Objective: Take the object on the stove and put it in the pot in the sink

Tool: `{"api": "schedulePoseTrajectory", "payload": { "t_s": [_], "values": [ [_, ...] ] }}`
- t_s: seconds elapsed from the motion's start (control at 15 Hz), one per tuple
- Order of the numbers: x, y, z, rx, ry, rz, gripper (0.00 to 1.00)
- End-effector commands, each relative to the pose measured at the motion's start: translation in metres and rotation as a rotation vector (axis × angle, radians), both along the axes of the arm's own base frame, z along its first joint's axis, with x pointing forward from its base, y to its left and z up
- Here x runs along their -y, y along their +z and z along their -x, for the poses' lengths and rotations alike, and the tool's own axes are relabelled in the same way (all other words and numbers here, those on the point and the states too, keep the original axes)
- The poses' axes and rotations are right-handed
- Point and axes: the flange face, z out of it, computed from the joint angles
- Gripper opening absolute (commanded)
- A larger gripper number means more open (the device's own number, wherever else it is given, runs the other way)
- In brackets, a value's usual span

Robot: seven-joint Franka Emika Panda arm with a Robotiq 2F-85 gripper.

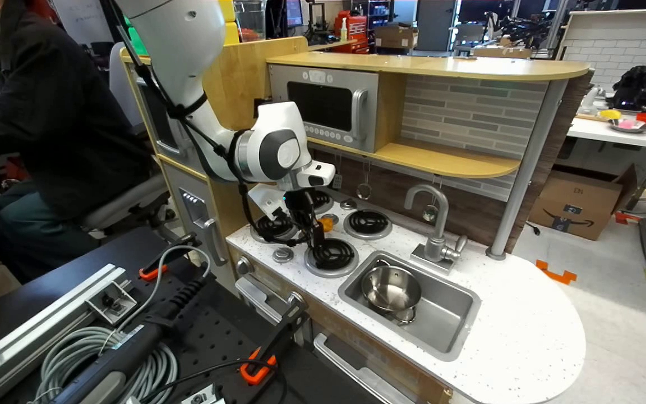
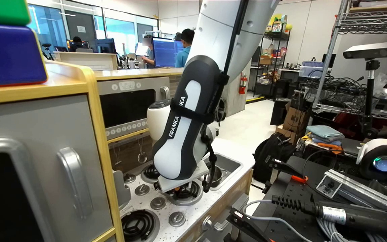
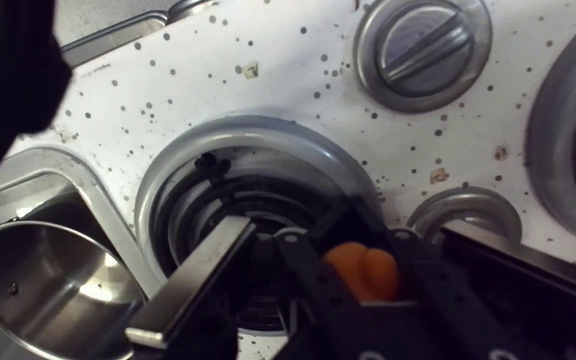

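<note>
An orange, two-lobed object [image 3: 363, 272] shows between the dark finger links of my gripper [image 3: 349, 212] in the wrist view. The fingertips are drawn together, and the object appears held just above the front burner [image 3: 268, 132]. In an exterior view the object [image 1: 327, 224] shows beside the gripper's finger [image 1: 316, 240], above the stove. In an exterior view only a small bit of it [image 2: 177, 192] shows below the arm. The metal pot [image 1: 391, 292] stands in the sink [image 1: 447, 314]; it also shows in the wrist view [image 3: 53, 295] at lower left. The object's gripped part is hidden.
A faucet [image 1: 438, 224] rises behind the sink. A shelf with a toy microwave [image 1: 323, 106] overhangs the back of the stove. Stove knobs [image 3: 423, 50] stand beside the burner. A dark table [image 1: 227, 336] with cables and clamps lies in front.
</note>
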Motion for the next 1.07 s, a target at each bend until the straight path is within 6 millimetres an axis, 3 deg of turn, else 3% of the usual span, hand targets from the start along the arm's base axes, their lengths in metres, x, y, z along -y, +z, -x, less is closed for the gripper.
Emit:
{"api": "schedulePoseTrajectory", "payload": {
  "t_s": [0.0, 0.2, 0.27, 0.6, 0.8, 1.0],
  "values": [
    [0.07, 0.024, 0.001, 0.002, -0.171, 0.052, 0.02],
    [0.071, 0.03, 0.0, 0.027, -0.268, 0.033, 0.02],
    [0.084, 0.035, 0.0, 0.035, -0.301, 0.049, 0.02],
    [0.222, 0.081, 0.001, 0.034, -0.393, 0.12, 0.02],
    [0.246, 0.068, -0.003, -0.046, -0.424, 0.156, 0.02],
    [0.237, 0.029, -0.014, -0.078, -0.431, 0.174, 0.02]
  ]
}}
